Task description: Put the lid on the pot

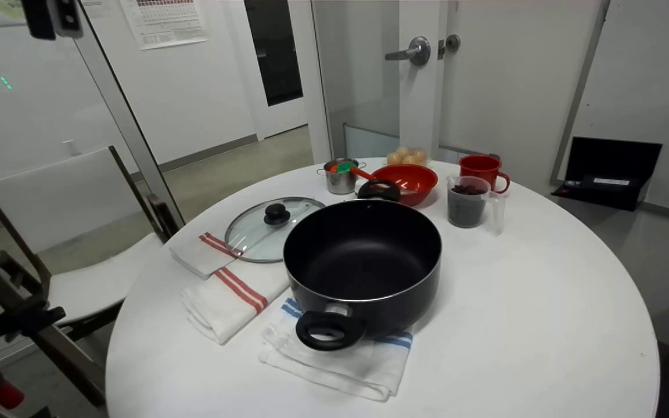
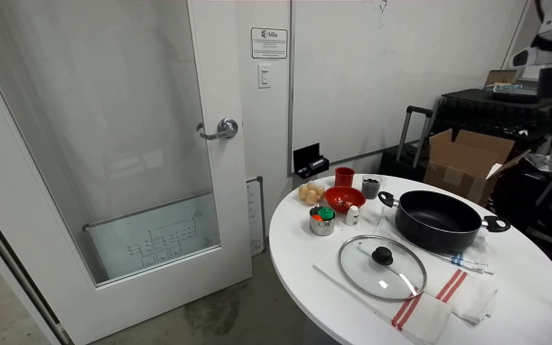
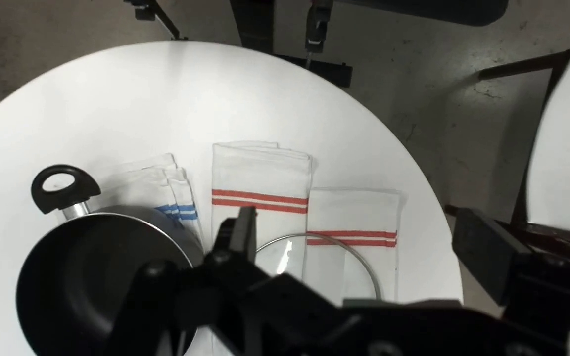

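Where the lid must go: pot, open-topped, standing on a blue-striped towel; I judge it heavy enough to stay put.
Lid: lying right way up over red-striped towels, just beside the pot; glass, so I expect it stiff, slick, breakable and fairly weighty.
Gripper: jaws parted, gripping nothing, hanging well above the lid.
Knob: dark, central, my place to take hold; pinch squarely, lift level, or the glass may tip.
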